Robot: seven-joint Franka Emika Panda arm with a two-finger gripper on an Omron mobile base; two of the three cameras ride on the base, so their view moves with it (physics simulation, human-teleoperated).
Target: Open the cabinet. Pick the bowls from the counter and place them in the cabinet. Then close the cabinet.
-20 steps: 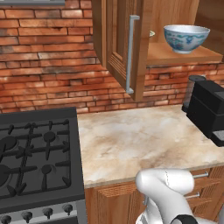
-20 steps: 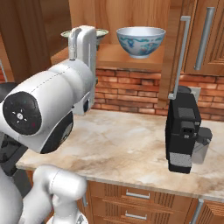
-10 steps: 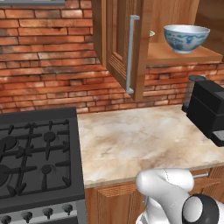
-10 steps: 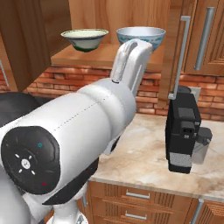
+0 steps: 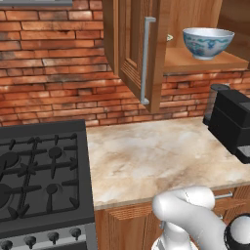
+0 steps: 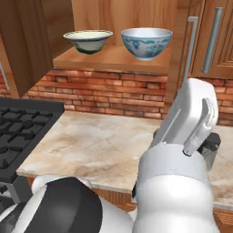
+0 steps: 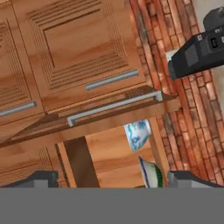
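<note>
The cabinet (image 6: 109,61) stands open, with its left door (image 5: 139,53) swung out and its right door (image 6: 181,45) seen edge-on. Both bowls sit upright on its shelf, side by side. The pale green-cream bowl (image 6: 88,41) is on the left and the light blue bowl (image 6: 146,43) on the right. In the rolled hand view, the blue bowl (image 7: 139,134) and the green-cream bowl (image 7: 151,173) show past the right door's bar handle (image 7: 113,106). My gripper (image 7: 116,181) is open and empty, some way back from the cabinet. The marble counter (image 5: 156,156) has no bowl on it.
A black coffee machine (image 5: 233,122) stands on the counter's right end under the shelf. A black gas stove (image 5: 39,171) lies to the left. A neighbouring closed cabinet with a grey handle (image 6: 213,41) is to the right. My white arm (image 6: 182,159) fills the right base view's foreground.
My arm has swung from the left side by the shelf across to the right in the right base view. The bowls and doors have not moved.
</note>
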